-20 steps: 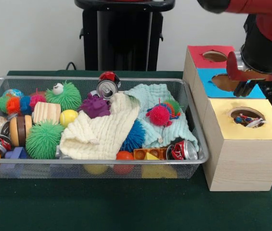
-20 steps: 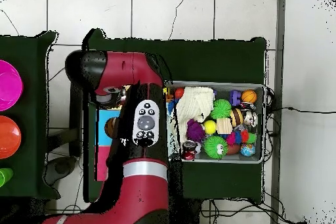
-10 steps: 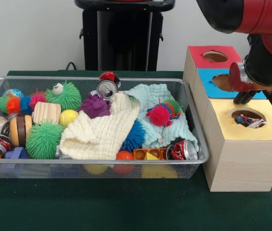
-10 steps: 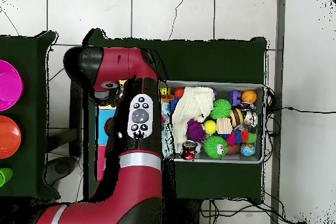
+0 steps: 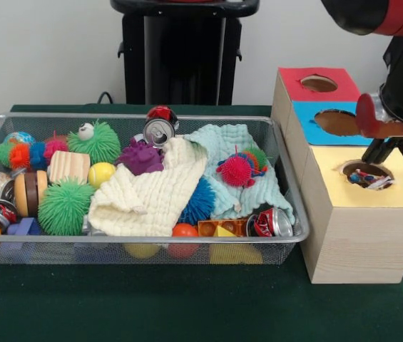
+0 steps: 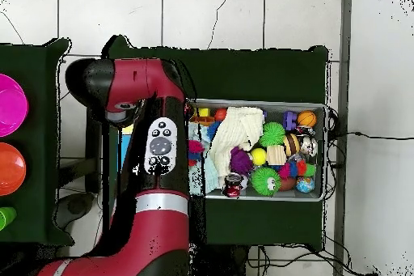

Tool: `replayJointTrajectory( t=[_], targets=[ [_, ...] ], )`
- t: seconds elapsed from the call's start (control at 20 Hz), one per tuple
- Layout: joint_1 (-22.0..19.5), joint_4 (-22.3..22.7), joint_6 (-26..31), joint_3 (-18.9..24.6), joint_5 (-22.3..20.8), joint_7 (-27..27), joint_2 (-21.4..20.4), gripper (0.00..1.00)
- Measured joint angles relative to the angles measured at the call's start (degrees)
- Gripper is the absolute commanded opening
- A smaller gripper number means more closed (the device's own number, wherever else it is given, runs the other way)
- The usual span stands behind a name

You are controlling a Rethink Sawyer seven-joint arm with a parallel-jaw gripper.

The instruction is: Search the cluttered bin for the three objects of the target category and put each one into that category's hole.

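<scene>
Down inside the hole (image 5: 366,173) in the yellow box (image 5: 361,214), a spotted wad (image 5: 367,178) of white paper peeks out, with red and blue spots on it. It sits low in the round cut-out, and a bit of it pokes up by the edge. The gripper (image 5: 376,150) hangs just above the far edge of that hole. Only its dark tips show under the red arm (image 5: 394,114), and they are together.

Next to the yellow box, on its far side, stand the blue box (image 5: 337,122) and then the red box (image 5: 314,83). Beside the yellow box sits the bin (image 5: 287,178) on the green desk (image 5: 187,306), full of toys. A cream cloth (image 5: 151,192) and a pale green cloth (image 5: 230,167) cover much of the middle. No more spotted wads show on top, so any left may be hiding under the cloths.

A good way to do this step is to lift straight up from the hole first, so the wad is not dragged back out. Then go over the bin, and pull a cloth aside gently to look under it.
</scene>
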Motion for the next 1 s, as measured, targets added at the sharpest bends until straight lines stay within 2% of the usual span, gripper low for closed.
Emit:
replayJointTrajectory(
  t=[0.7,1.0],
  targets=[
    [0.5,0.4,-6.8,0.0,0.9,0.0,-2.5,0.0],
    [0.6,0.4,-6.9,-0.1,0.8,0.0,-2.9,0.0]
  ],
)
